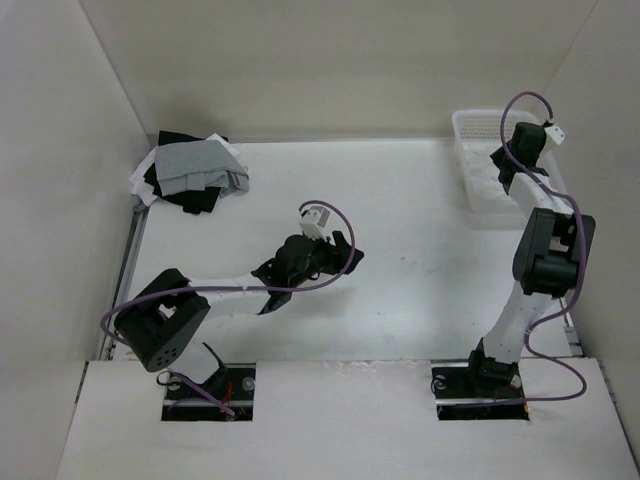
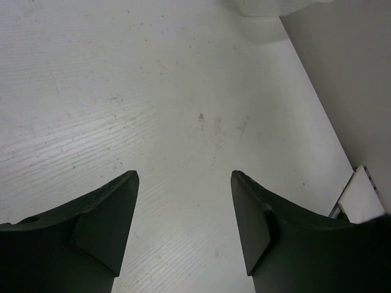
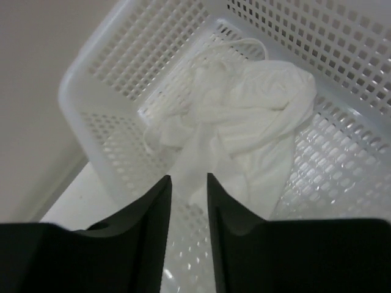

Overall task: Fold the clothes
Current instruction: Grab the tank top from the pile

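White table [image 1: 420, 200], plain white walls around it. Heap of grey, black and white clothes [image 1: 190, 170] at the far left corner. White perforated plastic basket [image 1: 470, 125] at the far right corner, against the wall.

White garment [image 3: 244, 122] lies crumpled inside the basket, bunched toward the basket's middle, one thin looped strap [image 3: 244, 44] lying on the mesh floor beside it. A fold of it runs down toward the right gripper [image 3: 189, 183].

Right arm is stretched out over the basket, gripper pointing down into it. Its fingers [image 3: 153, 213] stand close together with a narrow gap and white fabric shows in that gap; cannot tell whether they pinch the cloth or just hang above it.

Left gripper [image 2: 184, 177] is over the bare middle of the table, fingers [image 2: 104, 213] spread wide, released, nothing between them.
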Controlling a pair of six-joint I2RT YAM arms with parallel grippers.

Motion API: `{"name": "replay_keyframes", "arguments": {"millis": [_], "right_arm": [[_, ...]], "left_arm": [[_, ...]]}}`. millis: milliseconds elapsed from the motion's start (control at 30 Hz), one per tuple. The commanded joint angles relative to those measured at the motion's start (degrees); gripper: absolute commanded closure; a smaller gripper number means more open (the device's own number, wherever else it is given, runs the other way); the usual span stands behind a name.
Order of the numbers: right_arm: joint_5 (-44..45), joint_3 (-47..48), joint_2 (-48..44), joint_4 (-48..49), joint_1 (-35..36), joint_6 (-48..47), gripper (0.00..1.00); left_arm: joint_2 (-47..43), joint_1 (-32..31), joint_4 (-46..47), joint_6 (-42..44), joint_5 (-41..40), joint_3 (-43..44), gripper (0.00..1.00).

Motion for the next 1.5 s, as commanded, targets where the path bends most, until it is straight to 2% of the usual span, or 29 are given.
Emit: {"name": "replay_keyframes", "arguments": {"millis": [0,100,367,600,767,800,900,933,1000,1133,1200,1333,1367,1433,1467], "right_arm": [[0.8,11.0,7.7,-5.6,-1.6,-1.7,0.59],[1.8,18.9,14.2,-8.8,-2.7,-3.1,0.54],[5.0,37.0,27.8,-17.3,-3.5,-5.4,0.47],[5.4,43.6,34.2,-20.0,-3.6,-4.2,0.48],[5.0,48.2,36.9,-21.8,-4.0,-3.7,0.67],[4.3,49.7,37.9,-22.3,-4.2,-3.4,0.76],[2.9,49.4,37.5,-21.5,-4.4,-1.8,0.94],[2.6,48.7,36.9,-20.9,-4.4,-1.4,0.99],[1.7,45.8,34.6,-18.2,-4.3,-1.0,1.0],[0.9,25.5,18.0,0.7,-2.7,-1.3,1.0],[1.2,21.2,13.3,4.1,-1.5,-1.9,1.0],[1.6,6.8,-4.4,13.3,2.9,-2.4,1.0],[1.6,5.5,-6.1,13.9,3.4,-2.4,1.0],[1.5,-1.9,-17.2,17.4,7.2,-2.4,1.0],[1.4,-2.7,-18.5,17.6,7.8,-2.4,1.0]], "left_arm": [[0.5,0.6,5.0,0.0,0.9,-0.2,0.39],[1.1,1.3,5.7,-0.2,1.1,-0.2,0.39],[1.5,3.2,9.0,-2.5,2.2,-1.5,0.39],[1.8,4.8,10.9,-4.2,3.8,-2.3,0.39],[1.8,5.3,11.9,-4.9,3.8,-2.9,0.39],[1.8,5.3,12.1,-5.0,3.8,-2.9,0.39],[2.1,5.6,12.4,-5.0,3.8,-3.0,0.39],[2.2,5.6,12.5,-5.1,3.8,-3.0,0.39],[2.5,5.6,12.6,-5.2,3.8,-2.9,0.39],[2.7,5.7,12.8,-5.3,3.9,-2.7,0.39],[2.7,5.5,12.8,-5.3,4.0,-2.6,0.39],[1.5,5.2,12.8,-5.6,4.4,-2.6,0.4],[1.4,5.2,12.8,-5.7,4.4,-2.6,0.4],[-0.4,5.1,12.8,-5.8,4.2,-2.9,0.4],[-0.8,5.1,12.7,-5.8,4.0,-2.9,0.4]]}}
